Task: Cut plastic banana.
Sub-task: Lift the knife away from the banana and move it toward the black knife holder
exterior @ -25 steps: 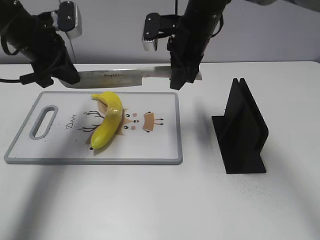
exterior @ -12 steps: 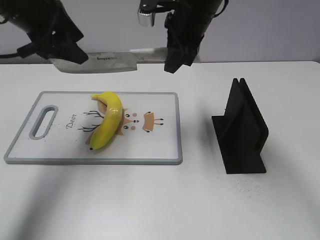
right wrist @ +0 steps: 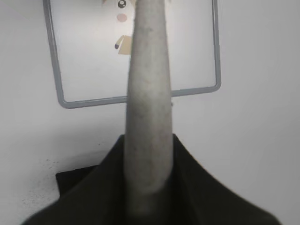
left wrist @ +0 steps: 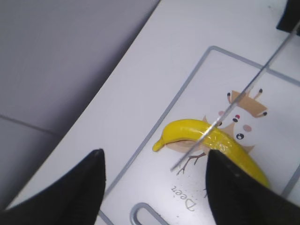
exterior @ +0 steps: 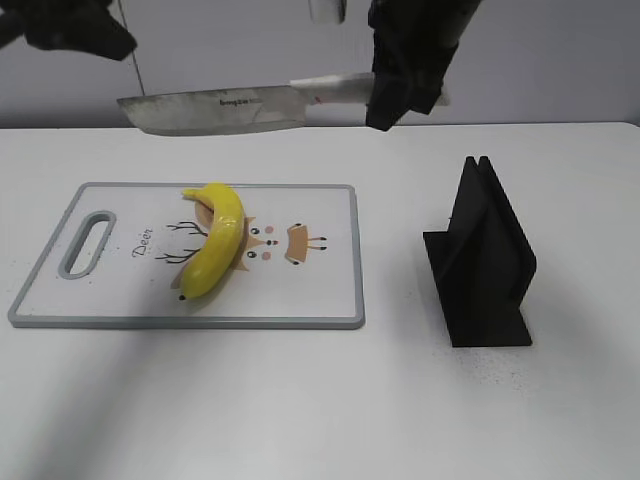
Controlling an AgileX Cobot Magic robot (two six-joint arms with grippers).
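I have the knife (exterior: 215, 108) held level in the air by its pale handle, the right claw (exterior: 402, 92) clamped on that handle. The blade runs left from the claw and hangs above the far edge of the board (exterior: 300, 300), well clear of everything. The left claw (left wrist: 154, 187) stands apart and empty, high over the board's far left corner; in the exterior view only a dark piece of that arm shows at the top left.

The banana (exterior: 214, 240) lies on the board, just left of the board's middle, curved, stem toward the far edge and dark tip toward the near edge, covering part of the printed deer. It lies untouched, and I see no cut in it.

My judgement: the step in hand is lifting the knife up and away from the board. I then want to draw the knife toward the near side of the board until the blade's middle sits over the banana's thick middle, crossing its length, then come straight down with the edge vertical. The banana is glossy and curved, so it may roll or skid under the edge; lowering the left claw onto the stem end to steady it would help. I would keep that claw well apart from the cut line
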